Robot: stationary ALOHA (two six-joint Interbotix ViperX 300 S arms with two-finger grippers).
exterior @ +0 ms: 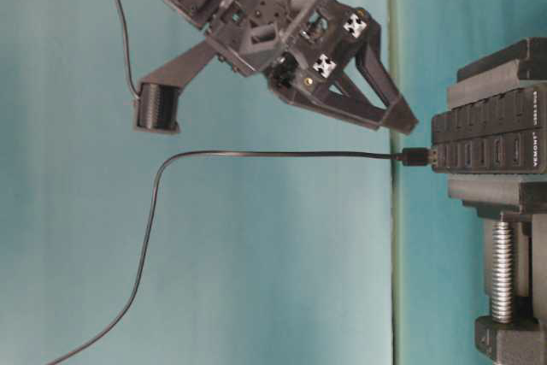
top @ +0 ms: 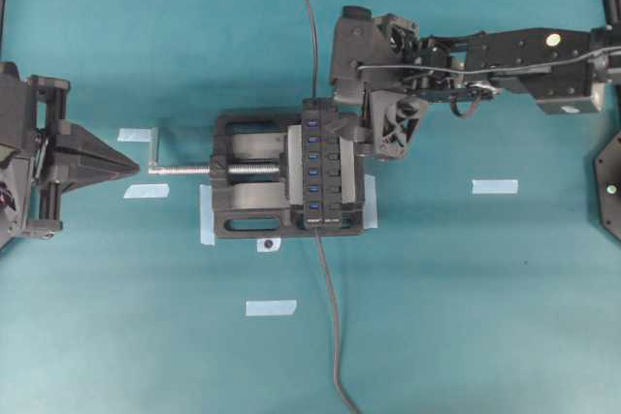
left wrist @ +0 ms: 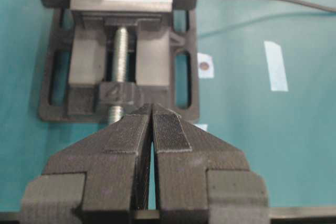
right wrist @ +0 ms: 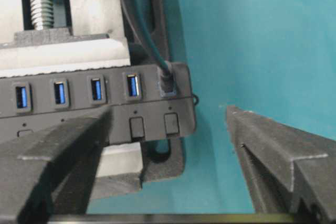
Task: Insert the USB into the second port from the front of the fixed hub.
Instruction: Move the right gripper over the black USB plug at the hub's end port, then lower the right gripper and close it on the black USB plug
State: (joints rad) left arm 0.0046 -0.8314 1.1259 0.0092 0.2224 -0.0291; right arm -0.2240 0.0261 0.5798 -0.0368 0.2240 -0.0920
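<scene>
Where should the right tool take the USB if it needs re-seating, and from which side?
Take the USB by its short rigid shell, which stands out of the fixed hub, not by the limp cable. Bring the open right tool in along the cable's line, probably with one pad on each broad side.

Right hand (right wrist: 168, 145) spread wide; left hand (left wrist: 152, 129) closed
</scene>
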